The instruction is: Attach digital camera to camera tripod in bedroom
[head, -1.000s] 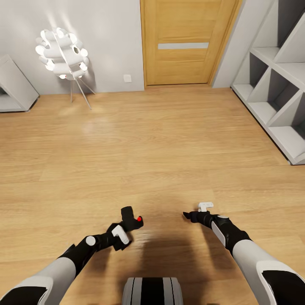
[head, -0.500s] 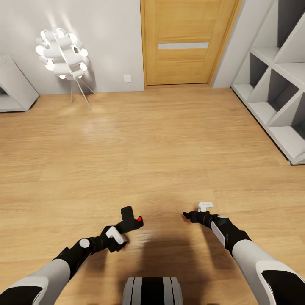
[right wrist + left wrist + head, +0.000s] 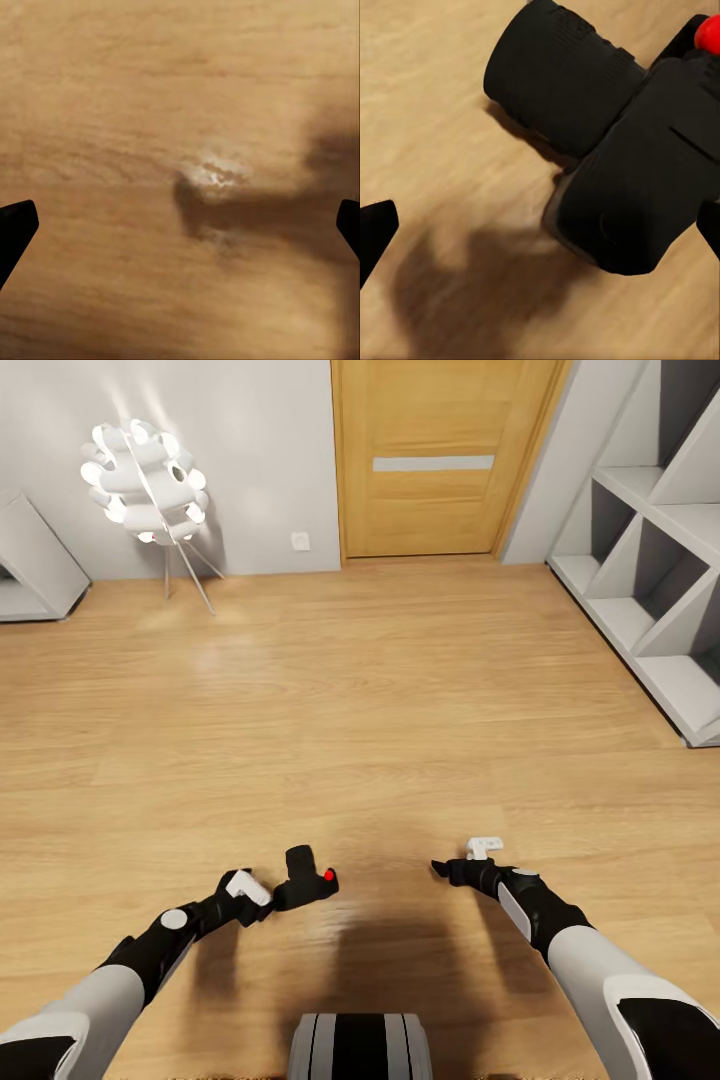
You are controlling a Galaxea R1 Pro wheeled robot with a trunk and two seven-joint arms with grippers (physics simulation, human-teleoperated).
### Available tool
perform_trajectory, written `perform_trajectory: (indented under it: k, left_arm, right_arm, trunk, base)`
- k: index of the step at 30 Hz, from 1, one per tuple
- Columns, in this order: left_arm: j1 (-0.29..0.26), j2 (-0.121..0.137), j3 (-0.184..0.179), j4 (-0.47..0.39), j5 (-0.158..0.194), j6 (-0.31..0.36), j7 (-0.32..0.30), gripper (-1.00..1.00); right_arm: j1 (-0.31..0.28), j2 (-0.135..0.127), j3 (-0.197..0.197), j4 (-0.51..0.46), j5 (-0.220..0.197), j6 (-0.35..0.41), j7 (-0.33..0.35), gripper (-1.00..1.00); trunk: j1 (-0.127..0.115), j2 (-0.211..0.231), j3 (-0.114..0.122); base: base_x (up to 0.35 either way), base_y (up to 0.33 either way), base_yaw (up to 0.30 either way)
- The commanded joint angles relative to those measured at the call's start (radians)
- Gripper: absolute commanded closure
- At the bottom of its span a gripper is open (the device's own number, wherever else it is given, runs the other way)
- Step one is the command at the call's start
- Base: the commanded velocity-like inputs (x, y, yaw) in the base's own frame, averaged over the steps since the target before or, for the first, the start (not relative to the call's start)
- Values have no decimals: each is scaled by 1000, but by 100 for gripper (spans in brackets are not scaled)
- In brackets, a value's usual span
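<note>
Clearly, in the head view the digital camera (image 3: 306,878) sits low and left of centre, on the wood floor (image 3: 380,690), at the tip of the left hand (image 3: 268,892); the forearm reaches in from the lower left. Whether that hand grips it I cannot tell from here. The right hand (image 3: 447,870) hovers low and right of centre, with nothing in it, forearm angled in from the lower right. A lit floor lamp (image 3: 145,470) stands at upper left, a wooden door (image 3: 437,455) at top centre, white shelves (image 3: 650,550) at right.

In the left wrist view the camera body fills the centre and right, lens toward the top; the fingertips (image 3: 375,232) stand wide at the frame edges. With no hold on it, I judge it rests on the floor.

In the right wrist view the fingertips (image 3: 16,225) are spread wide over bare floor.
</note>
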Motion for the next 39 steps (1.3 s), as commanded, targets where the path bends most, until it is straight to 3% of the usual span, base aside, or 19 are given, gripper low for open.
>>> perform_trajectory:
  k: [1,33,39]
  left_arm:
    - [0,2,7,-4,-8,-6,-3,-100]
    - [0,8,12,-6,-10,-7,-4,-100]
    - [0,9,12,-7,-9,-7,-4,-100]
  right_arm:
    - [0,0,1,-2,-5,7,3,-100]
    - [0,0,1,-2,-5,5,2,-100]
    - [0,0,1,-2,-2,7,3,-100]
  trunk:
    - [0,-1,-5]
    - [15,-8,-128]
    - [15,-8,-128]
  base:
    - [0,0,0]
    - [0,0,0]
    - [0,0,0]
